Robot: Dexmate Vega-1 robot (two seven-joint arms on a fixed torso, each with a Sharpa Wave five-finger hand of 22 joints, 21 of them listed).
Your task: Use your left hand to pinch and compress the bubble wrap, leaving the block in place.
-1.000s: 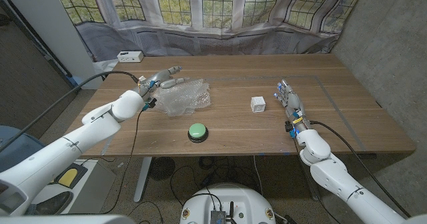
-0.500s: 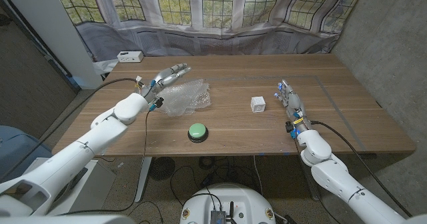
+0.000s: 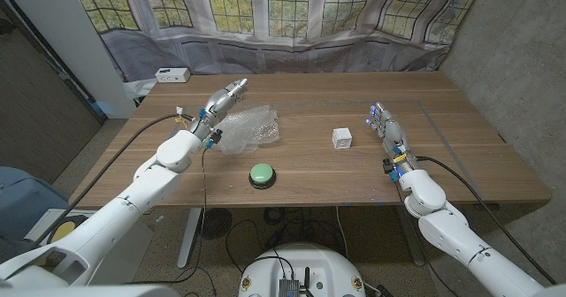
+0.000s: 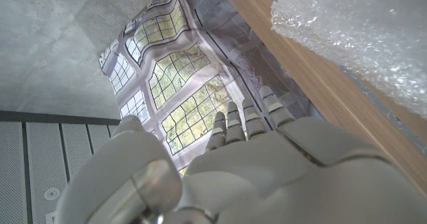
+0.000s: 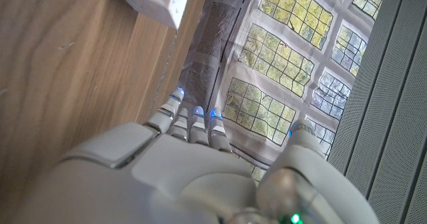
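Now raised clear of the bubble wrap (image 3: 245, 127): left hand (image 3: 223, 99), fingers extended, empty. Block (image 3: 342, 138) unmoved, centre-right of table (image 3: 460, 156). Right hand (image 3: 385, 126) unchanged, empty, fingers straight.

- Left hand (image 3: 223, 100) lifted off the bubble wrap (image 3: 243, 127), now higher in the upper left of the frame.
- Fingers straightened out, holding nothing.

Green button (image 3: 261, 173) near table's (image 3: 460, 156) front edge; white box (image 3: 171, 74) at far-left corner.
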